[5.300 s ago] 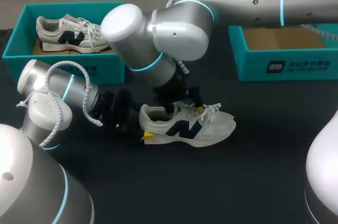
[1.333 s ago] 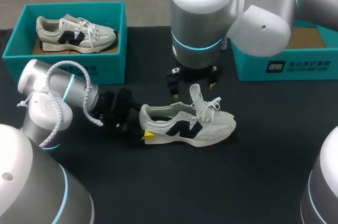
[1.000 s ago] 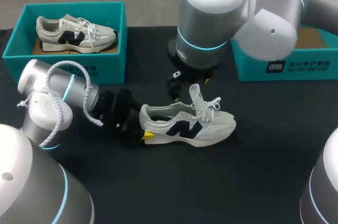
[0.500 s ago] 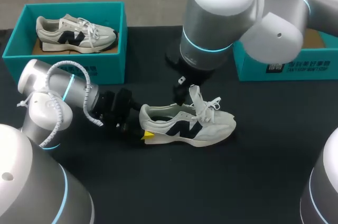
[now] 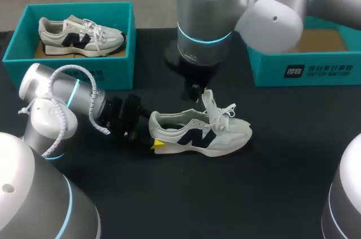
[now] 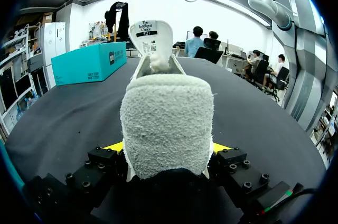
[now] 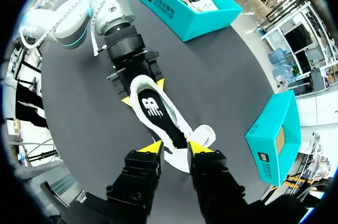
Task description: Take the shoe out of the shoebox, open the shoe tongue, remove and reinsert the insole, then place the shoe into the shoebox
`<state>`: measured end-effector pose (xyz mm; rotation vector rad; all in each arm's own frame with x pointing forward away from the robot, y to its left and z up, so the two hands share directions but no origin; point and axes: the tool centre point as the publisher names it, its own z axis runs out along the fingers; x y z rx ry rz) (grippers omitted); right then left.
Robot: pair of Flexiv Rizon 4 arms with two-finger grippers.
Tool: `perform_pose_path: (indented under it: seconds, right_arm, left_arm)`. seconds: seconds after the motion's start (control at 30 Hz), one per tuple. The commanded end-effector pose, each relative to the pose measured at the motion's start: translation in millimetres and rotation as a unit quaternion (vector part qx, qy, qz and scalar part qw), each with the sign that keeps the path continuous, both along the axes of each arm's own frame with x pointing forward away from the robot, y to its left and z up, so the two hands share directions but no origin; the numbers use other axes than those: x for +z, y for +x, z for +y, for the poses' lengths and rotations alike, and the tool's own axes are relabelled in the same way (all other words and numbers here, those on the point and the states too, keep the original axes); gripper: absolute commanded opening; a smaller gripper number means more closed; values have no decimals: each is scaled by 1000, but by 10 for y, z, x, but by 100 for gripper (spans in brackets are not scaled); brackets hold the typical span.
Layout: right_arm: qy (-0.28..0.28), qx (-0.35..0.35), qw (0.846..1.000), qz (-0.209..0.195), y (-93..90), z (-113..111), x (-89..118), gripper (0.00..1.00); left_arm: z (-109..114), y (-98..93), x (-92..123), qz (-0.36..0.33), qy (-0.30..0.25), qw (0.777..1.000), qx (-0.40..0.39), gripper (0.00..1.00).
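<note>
Since 5.3 s ago your R arm [image 5: 225, 8] had lifted off the shoe [image 5: 208, 135], and in the last half sec its big link swung toward the L side; the shoe and your L arm [image 5: 56, 103] hadn't budged. The black table [image 5: 271, 194] carried everything. The R arm came in from the far R corner and hung over the table's middle, while the L arm lay low along the near L side. Two teal boxes sat at the back. The L shoebox [image 5: 110, 75] held a second shoe [image 5: 79, 35], and the R shoebox [image 5: 265, 67] showed only its cardboard floor. The shoe stood upright on its sole on the table betw. the boxes and nearer you, outside both, heel toward the L arm. Its tongue [image 6: 152, 36] stood up, w/ the laces [image 5: 225, 116] loose just ahead of it. The insole [image 7: 153, 109], black w/ a white logo, lay inside the shoe. Your L gripper [image 6: 168, 147] was clamped on the heel, one yellow tip on each side. Your R gripper [image 7: 175, 147] hovered above the tongue, apart from it, fingers a little apart and grasping nothing.
</note>
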<state>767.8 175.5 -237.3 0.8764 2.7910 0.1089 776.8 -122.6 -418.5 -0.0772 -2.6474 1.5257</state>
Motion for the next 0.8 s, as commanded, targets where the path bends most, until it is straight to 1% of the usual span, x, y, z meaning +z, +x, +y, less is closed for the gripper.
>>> perform_pose_path:
  seconds: [0.03,0.1,0.17,0.2,0.27,0.37,0.57,0.63,0.67,0.8]
  right_arm:
    - [-8,-2,1000,4,11,51,-7,0]
    - [-8,-2,1000,4,11,51,-7,0]
    - [-32,26,999,-1,49,154,-92,0]
    - [-30,43,999,6,66,195,-136,0]
    - [-17,64,998,-4,89,259,-169,0]
    - [-16,84,996,-5,116,311,-240,0]
    - [-34,137,990,16,137,354,-450,0]
    - [-62,135,988,31,134,343,-515,0]
    - [-62,134,988,40,132,334,-531,0]
    - [-62,134,988,40,132,334,-531,0]
  left_arm:
    - [-10,14,-34,0,2,1000,0,0]
    - [-10,14,-34,0,2,1000,0,0]
    - [-10,14,-34,0,2,1000,0,0]
    - [-10,14,-34,0,2,1000,0,0]
    - [-10,14,-34,0,2,1000,0,0]
    - [-10,14,-34,0,2,1000,0,0]
    - [-10,14,-34,0,2,1000,0,0]
    - [-10,14,-34,0,2,1000,0,0]
    - [-10,14,-34,0,2,1000,0,0]
    - [-10,14,-34,0,2,1000,0,0]
